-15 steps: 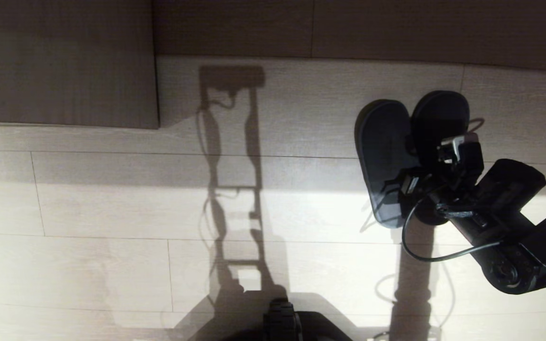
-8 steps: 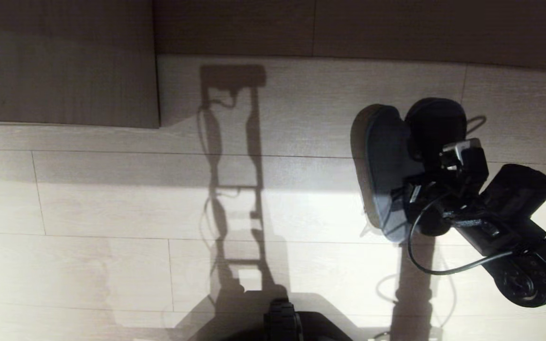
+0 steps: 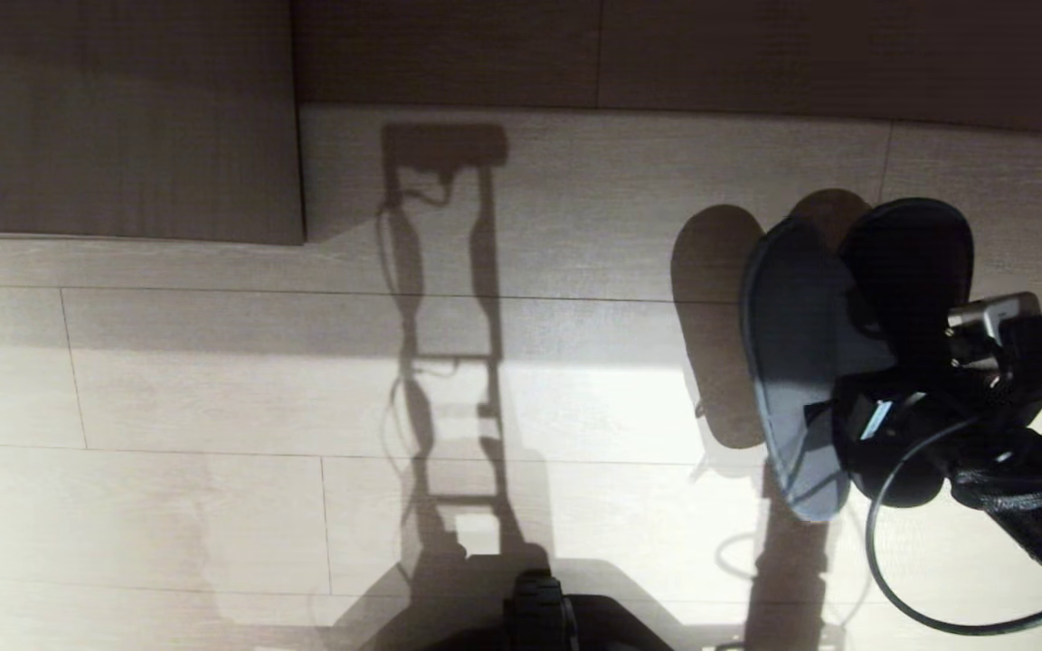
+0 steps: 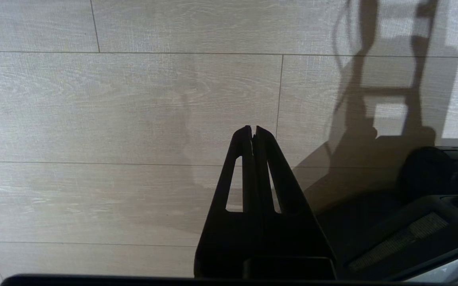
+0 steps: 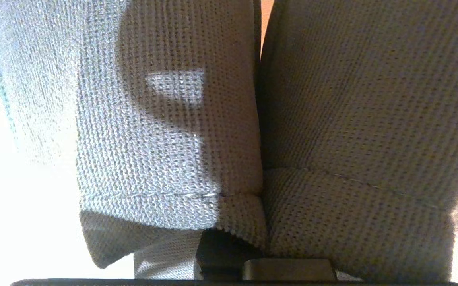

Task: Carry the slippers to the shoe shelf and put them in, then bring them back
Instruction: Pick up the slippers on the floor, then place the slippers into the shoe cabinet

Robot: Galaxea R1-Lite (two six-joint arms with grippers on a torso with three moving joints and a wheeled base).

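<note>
Holding both slippers (image 3: 801,362) pinched together in the right gripper (image 3: 883,425), I'm seeing them at the right side of the head frame, clear of the floor with their shadow lying on the boards just to their left. In the right wrist frame their knit fabric is filling nearly the whole picture, the two pressed side by side. So I'm guessing the pickup part is sorted, but everything else is pending: carrying them over, sliding them into the shoe shelf, then hauling them back. I'm not spotting the shelf opening anywhere, only a darker wood-grain panel (image 3: 114,117) in the upper left. The floor (image 3: 213,380) is pale wood-look plank, catching strong light across the middle. The left gripper (image 4: 253,133) is hanging idle over it, fingers pressed together on nothing.
</note>
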